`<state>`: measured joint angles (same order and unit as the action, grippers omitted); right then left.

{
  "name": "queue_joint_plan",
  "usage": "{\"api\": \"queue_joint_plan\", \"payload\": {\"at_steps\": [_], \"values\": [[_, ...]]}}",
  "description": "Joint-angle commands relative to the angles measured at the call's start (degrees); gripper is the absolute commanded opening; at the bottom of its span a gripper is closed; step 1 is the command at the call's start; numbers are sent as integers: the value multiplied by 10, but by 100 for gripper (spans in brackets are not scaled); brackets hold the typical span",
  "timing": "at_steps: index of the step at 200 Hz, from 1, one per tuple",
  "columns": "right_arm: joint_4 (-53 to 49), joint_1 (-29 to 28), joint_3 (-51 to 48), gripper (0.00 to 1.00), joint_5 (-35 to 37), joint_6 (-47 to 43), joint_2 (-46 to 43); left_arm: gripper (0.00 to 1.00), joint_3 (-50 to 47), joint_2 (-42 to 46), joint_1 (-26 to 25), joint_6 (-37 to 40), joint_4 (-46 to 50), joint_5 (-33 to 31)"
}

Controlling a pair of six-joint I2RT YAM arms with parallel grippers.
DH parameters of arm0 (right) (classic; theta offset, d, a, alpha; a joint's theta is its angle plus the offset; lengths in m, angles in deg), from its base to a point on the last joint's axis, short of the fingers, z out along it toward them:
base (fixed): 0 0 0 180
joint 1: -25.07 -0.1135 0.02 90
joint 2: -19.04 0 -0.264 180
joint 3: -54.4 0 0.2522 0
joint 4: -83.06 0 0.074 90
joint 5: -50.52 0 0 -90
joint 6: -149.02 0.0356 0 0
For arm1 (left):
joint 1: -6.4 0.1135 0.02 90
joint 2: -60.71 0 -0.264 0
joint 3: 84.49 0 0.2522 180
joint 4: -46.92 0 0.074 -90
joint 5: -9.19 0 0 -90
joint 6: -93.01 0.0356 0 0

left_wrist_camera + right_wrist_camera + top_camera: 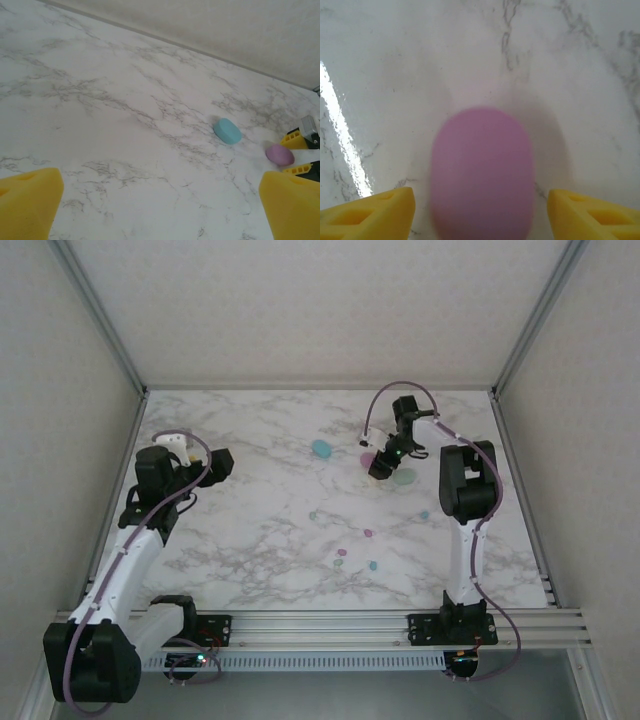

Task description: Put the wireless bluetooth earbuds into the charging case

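The earbuds lie loose on the near-middle of the surface, small pastel bits scattered well apart from the cases, none of them in a case yet. Farther back sit three oval cases: the pink case, the teal case to its left, and the mint case just beside it on the right. The right claw hangs low over the pink case, released. Its yellow pads stand on either side of the case with bare surface showing in both gaps, so nothing is grasped. We judge the step in hand to be taking hold of this case so it can be opened or brought toward the earbuds. The wrist view is too blurred for us to tell whether the lid is up or where its seam runs. To do it well, we would keep the case centred between the pads and come down until they flank its widest part. We would then close slowly and evenly, since the rounded plastic will likely squirt out under a lopsided or high pinch. We would also watch the mint case, which could be nudged. The left claw is spread wide and holds nothing, well off to the left, free to steady the case or fetch an earbud.
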<state>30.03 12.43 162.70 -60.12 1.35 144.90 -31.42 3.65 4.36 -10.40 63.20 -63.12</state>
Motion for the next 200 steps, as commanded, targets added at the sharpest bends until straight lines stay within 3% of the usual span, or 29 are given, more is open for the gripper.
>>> {"api": "queue_joint_plan", "payload": {"at_steps": [1,68,124,152,176,200], "values": [[-22,-8,-12,69,-8,-2,-4,100,3,0,-3,11,9,-7],[-9,-17,-44,56,-14,18,-31,100,7,-7,-3,7,12,-10],[-26,-25,-35,35,-28,43,-51,100,7,-3,-3,1,11,10],[-6,-45,-84,32,-82,63,-145,97,14,-8,-3,-45,-4,54],[25,-67,-143,32,-141,81,-252,91,50,-34,-11,-130,0,113],[78,-96,-199,32,-178,104,-359,88,103,-69,-61,-181,7,147]]}}
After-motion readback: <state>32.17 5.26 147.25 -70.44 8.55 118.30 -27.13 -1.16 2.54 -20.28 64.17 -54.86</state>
